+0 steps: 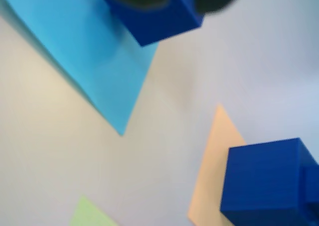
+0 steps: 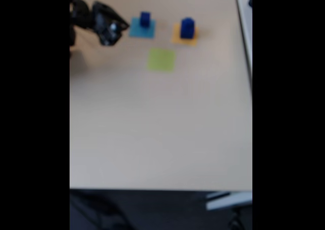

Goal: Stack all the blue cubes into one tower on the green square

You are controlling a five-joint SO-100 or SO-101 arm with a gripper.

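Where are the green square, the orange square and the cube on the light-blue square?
green square (image 2: 162,59), fixed view, its middle.
orange square (image 2: 175,37), fixed view, bare left edge.
cube on the light-blue square (image 2: 145,19), fixed view, its front face.

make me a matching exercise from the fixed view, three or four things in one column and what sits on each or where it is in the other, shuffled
Things:
1. light-blue square
2. orange-yellow square
3. green square
4. gripper

States, in the fixed view:
a. bare, no cube on it
b. at the left, beside the light-blue square
c. carries the cube furthest right
d. carries the cube nearer the arm

Pairs: 1-d, 2-c, 3-a, 4-b
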